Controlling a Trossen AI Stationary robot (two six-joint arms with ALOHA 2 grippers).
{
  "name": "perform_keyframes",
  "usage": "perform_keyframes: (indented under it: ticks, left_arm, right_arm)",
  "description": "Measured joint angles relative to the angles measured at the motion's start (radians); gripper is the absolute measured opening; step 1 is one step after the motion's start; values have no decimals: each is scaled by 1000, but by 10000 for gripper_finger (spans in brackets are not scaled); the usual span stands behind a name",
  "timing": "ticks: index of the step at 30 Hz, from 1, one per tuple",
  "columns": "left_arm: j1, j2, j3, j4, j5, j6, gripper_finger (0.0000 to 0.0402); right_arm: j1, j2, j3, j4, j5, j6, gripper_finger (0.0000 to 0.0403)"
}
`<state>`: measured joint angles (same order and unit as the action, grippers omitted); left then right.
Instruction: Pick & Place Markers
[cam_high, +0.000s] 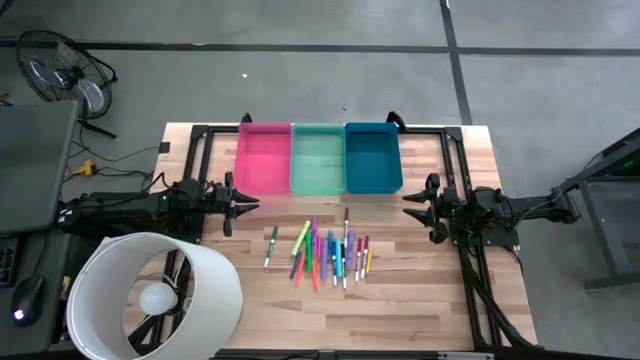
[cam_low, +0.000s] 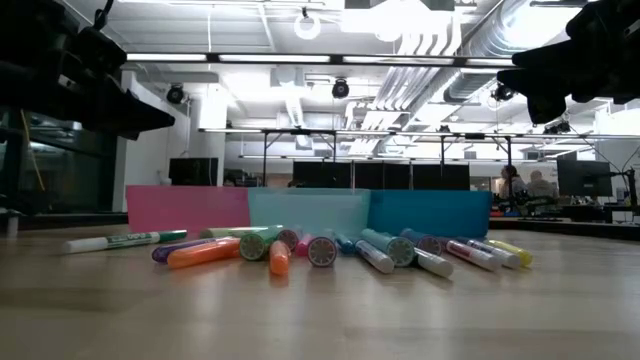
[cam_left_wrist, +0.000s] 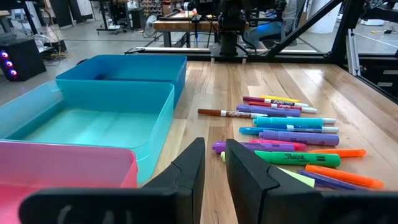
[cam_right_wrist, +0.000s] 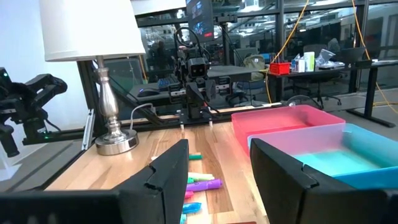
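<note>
I am holding the left gripper (cam_high: 243, 203) and right gripper (cam_high: 411, 205) parted and empty at opposite table edges, planning a centred grasp on one outlying marker (cam_high: 271, 246).

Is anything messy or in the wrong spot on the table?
Yes. The markers lie loose in a jumble on the table in front of the pink bin, green bin and blue bin. One green-and-white marker lies apart from the pile.
</note>
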<state>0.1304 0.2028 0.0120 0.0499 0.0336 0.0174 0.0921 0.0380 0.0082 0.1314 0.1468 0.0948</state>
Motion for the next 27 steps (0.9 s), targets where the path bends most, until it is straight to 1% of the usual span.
perform_keyframes:
  ticks: [6, 8, 12, 15, 19, 23, 25, 27]
  left_arm:
    - [0, 0, 0, 0, 0, 0, 62]
    - [0, 0, 0, 0, 0, 0, 62]
    - [0, 0, 0, 0, 0, 0, 62]
    - [0, 0, 0, 0, 0, 0, 62]
    - [0, 0, 0, 0, 0, 0, 62]
    - [0, 0, 0, 0, 0, 0, 62]
    - [0, 0, 0, 0, 0, 0, 62]
    - [0, 0, 0, 0, 0, 0, 62]
  right_arm:
    - [0, 0, 0, 0, 0, -5, 161]
    - [0, 0, 0, 1, 0, 34, 161]
    - [0, 0, 0, 4, 14, 219, 161]
    - [0, 0, 0, -5, 52, 430, 161]
    - [0, 1, 0, -47, 45, 648, 161]
    - [0, 1, 0, -77, 23, 770, 161]
    - [0, 8, 3, -92, 10, 789, 161]
    - [0, 33, 27, -155, 3, 789, 161]
